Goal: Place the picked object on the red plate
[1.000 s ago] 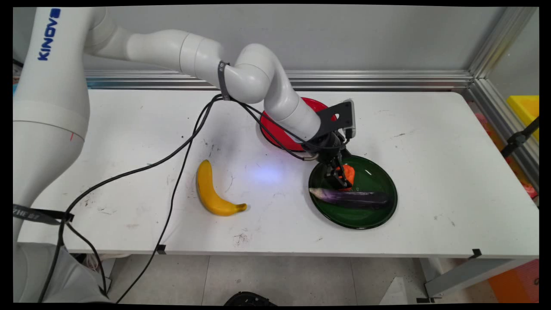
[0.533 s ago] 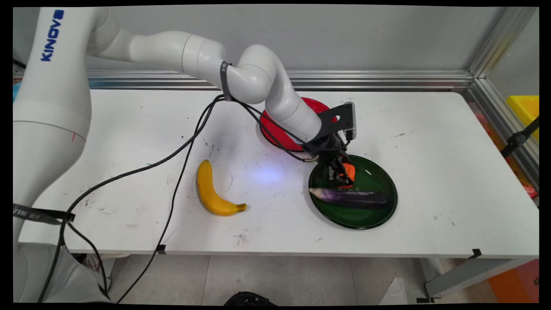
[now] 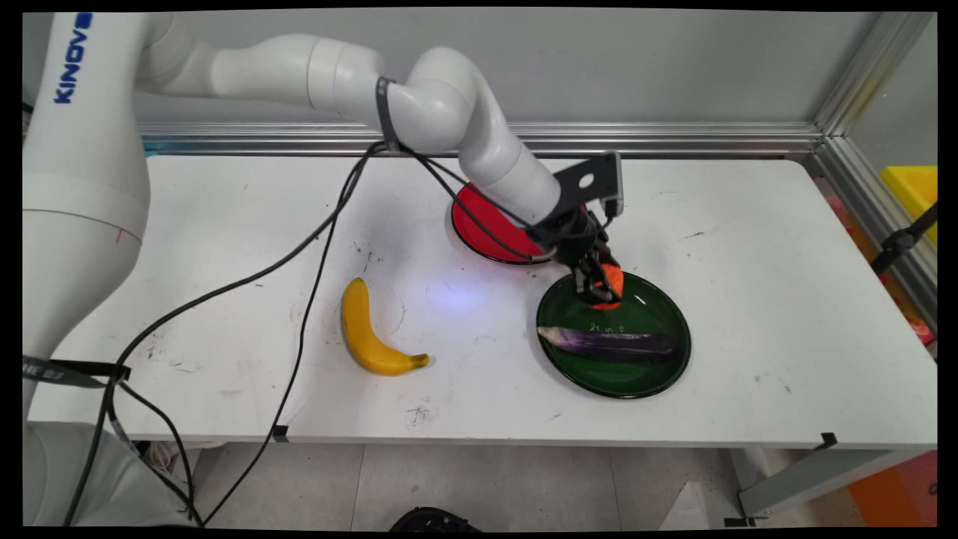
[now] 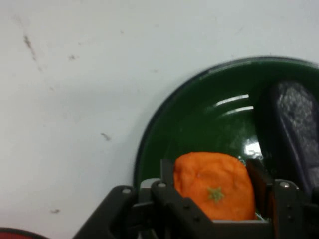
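Yellow banana (image 3: 372,335) lies near-left on the tabletop (image 3: 748,247); an eggplant (image 3: 610,344) rests across the green plate (image 3: 658,378). Above that plate's far rim, the end effector (image 3: 599,288) clamps an orange (image 3: 608,283), lifted clear. Red plate (image 3: 486,224) sits behind.

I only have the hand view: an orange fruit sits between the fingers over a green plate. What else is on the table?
Observer: A banana lies on the white table, left of the green plate.
Operator: Is that dark thing on the plate an eggplant?
Observer: Yes, the eggplant lies across the plate's near half, with its pale end pointing left.
Operator: Any other plate?
Observer: A red plate sits just behind the green one, partly hidden by the arm. The gripper holds the orange fruit above the green plate's far edge.
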`<state>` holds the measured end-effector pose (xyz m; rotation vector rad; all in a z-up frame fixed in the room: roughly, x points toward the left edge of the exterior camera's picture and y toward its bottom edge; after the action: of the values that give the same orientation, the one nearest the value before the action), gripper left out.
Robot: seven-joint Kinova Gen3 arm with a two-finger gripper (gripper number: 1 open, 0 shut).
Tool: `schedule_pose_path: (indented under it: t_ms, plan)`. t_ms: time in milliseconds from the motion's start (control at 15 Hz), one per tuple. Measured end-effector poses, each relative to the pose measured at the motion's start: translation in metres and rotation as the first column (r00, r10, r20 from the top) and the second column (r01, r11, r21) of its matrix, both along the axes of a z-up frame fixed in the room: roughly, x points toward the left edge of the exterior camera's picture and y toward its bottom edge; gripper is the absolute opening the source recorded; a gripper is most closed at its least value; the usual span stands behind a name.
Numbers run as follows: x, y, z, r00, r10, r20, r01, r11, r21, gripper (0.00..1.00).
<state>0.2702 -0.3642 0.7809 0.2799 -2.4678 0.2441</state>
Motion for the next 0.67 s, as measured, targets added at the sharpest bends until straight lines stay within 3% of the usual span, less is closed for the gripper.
schedule_pose_path:
  t_ms: [333, 667]
  plan:
    - [0.019, -0.004, 0.029, 1.0, 0.007, -0.003, -0.007, 1.0, -0.016, 0.0]
    - [0.058, -0.018, 0.051, 0.999, 0.033, 0.027, -0.031, 0.998, -0.05, 0.0]
